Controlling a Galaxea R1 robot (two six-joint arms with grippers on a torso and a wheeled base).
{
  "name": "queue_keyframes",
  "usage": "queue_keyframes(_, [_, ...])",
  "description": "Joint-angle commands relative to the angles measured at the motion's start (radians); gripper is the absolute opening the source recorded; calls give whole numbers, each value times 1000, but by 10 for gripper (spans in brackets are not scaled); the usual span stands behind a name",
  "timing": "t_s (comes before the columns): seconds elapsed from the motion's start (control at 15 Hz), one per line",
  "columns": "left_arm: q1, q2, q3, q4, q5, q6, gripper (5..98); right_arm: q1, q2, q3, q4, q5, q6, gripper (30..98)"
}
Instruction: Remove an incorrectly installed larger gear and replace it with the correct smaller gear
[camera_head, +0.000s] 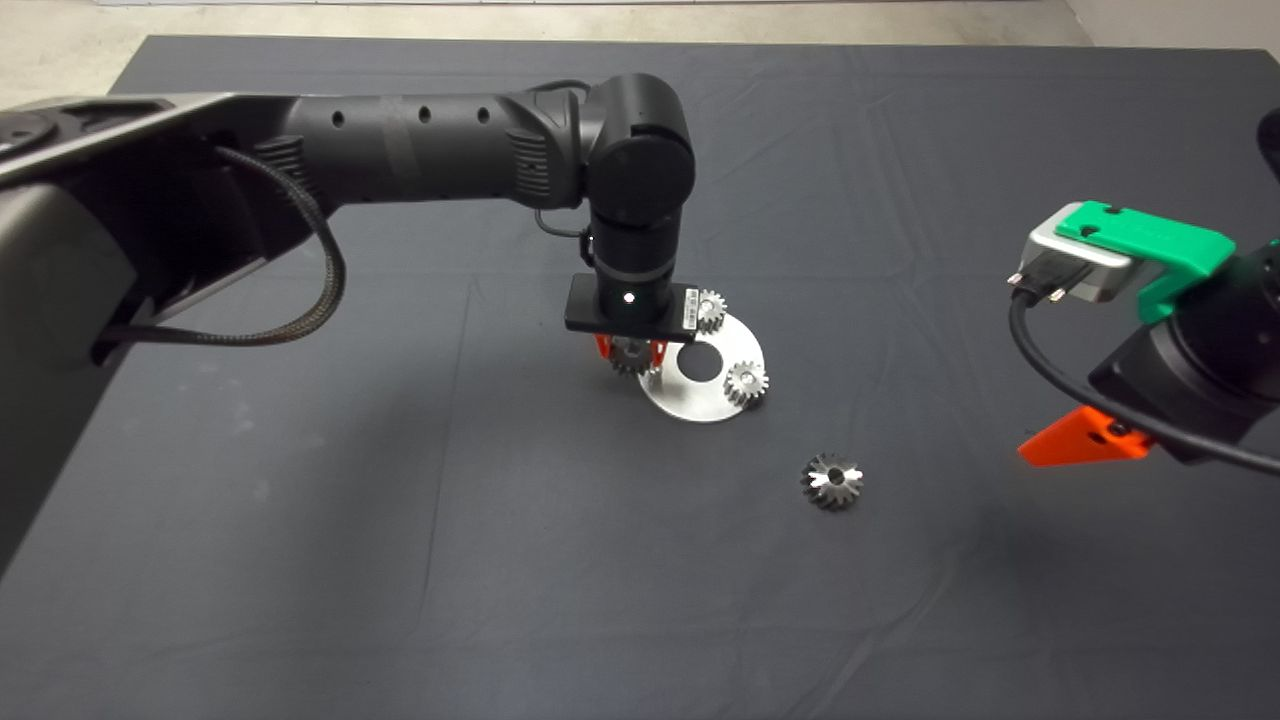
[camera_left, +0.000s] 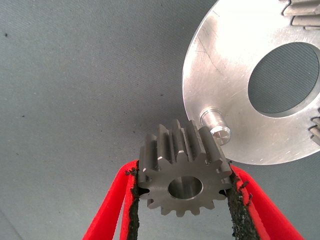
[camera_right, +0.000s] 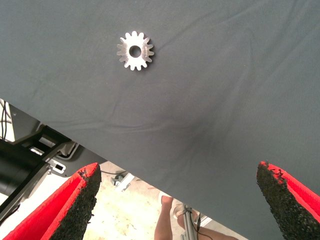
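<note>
My left gripper (camera_head: 631, 350) is shut on the smaller gear (camera_head: 632, 360), a pale silver gear with a round centre hole. In the left wrist view the gear (camera_left: 172, 155) sits between my red fingers (camera_left: 115, 200), right beside a bare steel peg (camera_left: 216, 126) at the edge of the round silver plate (camera_left: 225, 75). The larger gear (camera_head: 832, 481), dark and shiny, lies flat on the mat to the plate's front right; it also shows in the right wrist view (camera_right: 135, 50). My right gripper (camera_right: 180, 205) is open and empty, held above the mat at the right edge (camera_head: 1075, 442).
The plate (camera_head: 690, 405) has a large centre hole and carries two other small silver gears (camera_head: 710, 308) (camera_head: 746, 382) on its far and right sides. The right wrist view shows the mat's edge, the floor and a person's leg (camera_right: 167, 220) beyond it.
</note>
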Motion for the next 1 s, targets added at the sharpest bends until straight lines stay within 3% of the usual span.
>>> queue_keyframes(0.0, [-29,7,2,-27,-15,15,373,25,4,5,39,-117,9,824])
queue_keyframes(0.13, [-29,9,1,-28,-45,16,373,25,6,5,39,-117,9,824])
queue_keyframes(0.33, [-28,21,-19,-28,-58,16,373,25,7,3,39,-117,9,824])
queue_keyframes(0.47, [-28,21,-24,-28,-79,17,373,25,7,2,39,-117,9,824])
queue_keyframes(0.93, [-25,24,-64,-54,-79,39,373,25,10,2,39,-117,9,824])
